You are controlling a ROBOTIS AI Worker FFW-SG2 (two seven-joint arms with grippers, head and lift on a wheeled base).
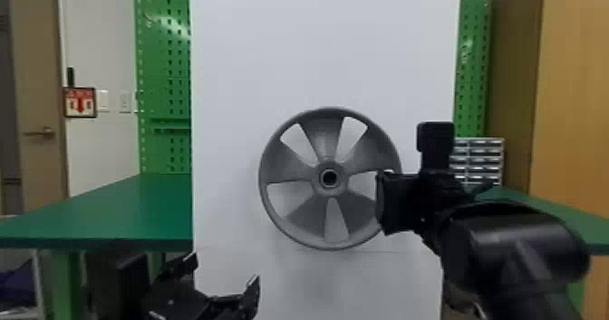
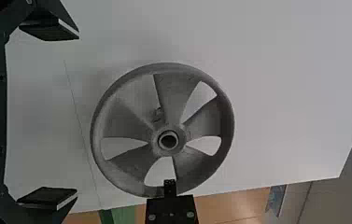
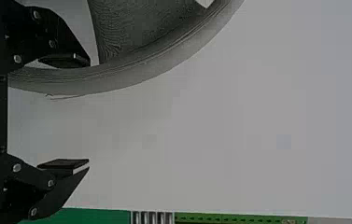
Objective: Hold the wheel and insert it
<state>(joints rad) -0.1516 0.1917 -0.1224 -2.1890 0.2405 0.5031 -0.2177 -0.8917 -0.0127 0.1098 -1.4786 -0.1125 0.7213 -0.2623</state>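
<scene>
The grey spoked wheel (image 1: 312,212) stands upright in front of the white panel, its dark hub hole facing the camera. My right gripper (image 1: 383,203) is at the wheel's right rim, and in the right wrist view this gripper (image 3: 89,114) is open, the rim of the wheel (image 3: 141,28) between its fingers, close to one of them. Lower and left of the wheel, my left gripper (image 1: 225,273) is open and clear of it. In the left wrist view my left gripper (image 2: 77,114) has nothing between its fingers, with the wheel (image 2: 173,93) beyond them.
Behind the wheel rises the broad white panel (image 1: 317,47). Green tables stand on both sides, the left one (image 1: 136,210) reaching toward the front. At the right are a small drawer rack (image 1: 485,160) and a wooden cabinet (image 1: 571,92).
</scene>
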